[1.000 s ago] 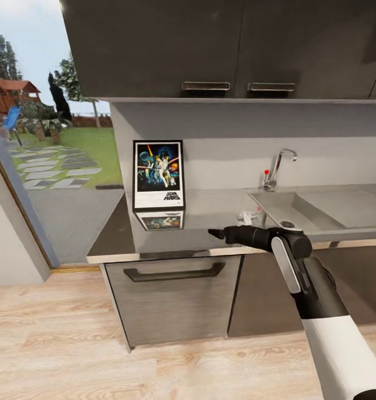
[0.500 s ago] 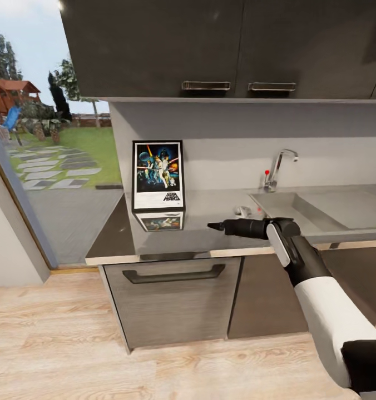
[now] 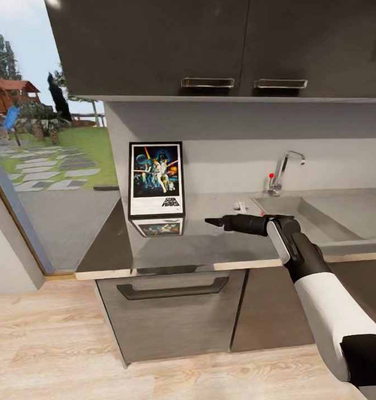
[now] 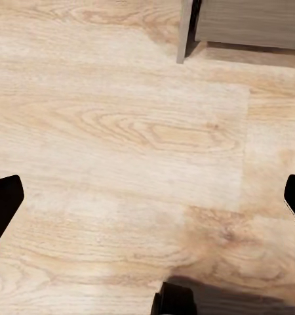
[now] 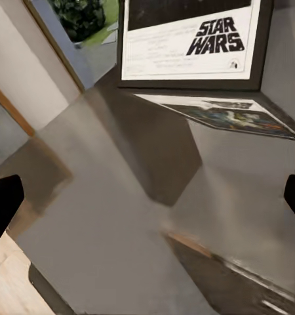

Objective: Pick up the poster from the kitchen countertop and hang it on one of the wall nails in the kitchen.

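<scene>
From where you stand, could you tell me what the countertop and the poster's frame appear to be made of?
The countertop looks like polished grey metal, though it could be another glossy material: it mirrors the poster standing on it. The poster's frame looks like black wood or plastic with a matte finish: it is thin, dark and shows no reflections. I cannot tell which.

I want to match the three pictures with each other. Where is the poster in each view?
Head view: poster stands upright at the countertop's left end, against the wall.
Left wrist view: not in it; wood floor.
Right wrist view: its lower part, "STAR WARS" lettering.
Shared landmark: its reflection on the countertop.
</scene>
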Available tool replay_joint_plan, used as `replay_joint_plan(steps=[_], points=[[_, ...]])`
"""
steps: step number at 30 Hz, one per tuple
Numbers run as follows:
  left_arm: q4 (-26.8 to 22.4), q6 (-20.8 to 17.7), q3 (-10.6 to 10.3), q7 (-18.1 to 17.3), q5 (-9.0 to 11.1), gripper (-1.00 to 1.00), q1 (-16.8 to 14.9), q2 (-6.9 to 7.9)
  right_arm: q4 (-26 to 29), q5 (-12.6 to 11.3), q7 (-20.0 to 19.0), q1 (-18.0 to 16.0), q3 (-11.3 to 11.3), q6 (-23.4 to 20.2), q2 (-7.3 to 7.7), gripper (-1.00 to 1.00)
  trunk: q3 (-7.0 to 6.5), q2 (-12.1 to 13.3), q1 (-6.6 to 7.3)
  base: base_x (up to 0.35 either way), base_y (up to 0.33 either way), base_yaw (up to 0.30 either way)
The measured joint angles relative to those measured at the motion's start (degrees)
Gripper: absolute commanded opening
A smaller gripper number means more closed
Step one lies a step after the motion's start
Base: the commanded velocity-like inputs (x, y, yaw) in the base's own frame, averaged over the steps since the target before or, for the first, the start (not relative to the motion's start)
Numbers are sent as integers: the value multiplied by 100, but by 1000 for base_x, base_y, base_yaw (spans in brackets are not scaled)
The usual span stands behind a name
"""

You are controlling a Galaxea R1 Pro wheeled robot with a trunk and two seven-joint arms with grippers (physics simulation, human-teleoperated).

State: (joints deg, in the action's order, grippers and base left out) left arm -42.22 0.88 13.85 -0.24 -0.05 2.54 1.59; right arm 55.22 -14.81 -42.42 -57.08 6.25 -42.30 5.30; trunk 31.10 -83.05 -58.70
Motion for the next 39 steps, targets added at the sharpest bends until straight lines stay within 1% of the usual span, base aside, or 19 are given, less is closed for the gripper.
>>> replay_joint_plan(steps=[5, 11, 16, 23, 30, 33, 35, 39], points=[[0, 0, 1, 0, -1, 100, 0, 4, 2, -5, -17, -1, 5, 23, 1, 100, 0, 0, 0, 289, 0, 0], [4, 0, 1, 0, 0, 100, 0, 8, 0, 0, -21, 4, 6, 31, 2, 100, 0, 0, -2, 132, 0, 0], [2, 0, 1, 0, 0, 100, 0, 9, 2, -3, -22, 6, 5, 96, 2, 100, 0, 0, 0, 233, 0, 0], [0, 0, 6, 5, -3, 100, 0, 9, -2, -4, -22, 14, 6, 148, 2, 100, 0, 0, -2, 89, 9, 0], [-1, 0, 11, 7, -3, 100, 0, 9, -5, -5, -22, 16, 7, 153, 2, 100, 0, 0, -1, 178, 78, 0], [0, 0, 42, 6, -3, 100, 0, 43, -6, -4, -22, 16, 7, 153, 2, 100, 0, 0, -2, 58, 28, 7], [-28, -2, 79, -2, 3, 100, 0, 145, -6, -4, -22, 16, 7, 153, 1, 100, 0, 0, -2, 22, 11, 69], [-63, -6, 121, -6, 10, 100, 0, 232, -19, -4, -22, 15, 7, 153, 1, 100, 0, 0, -3, 11, 6, 103]])
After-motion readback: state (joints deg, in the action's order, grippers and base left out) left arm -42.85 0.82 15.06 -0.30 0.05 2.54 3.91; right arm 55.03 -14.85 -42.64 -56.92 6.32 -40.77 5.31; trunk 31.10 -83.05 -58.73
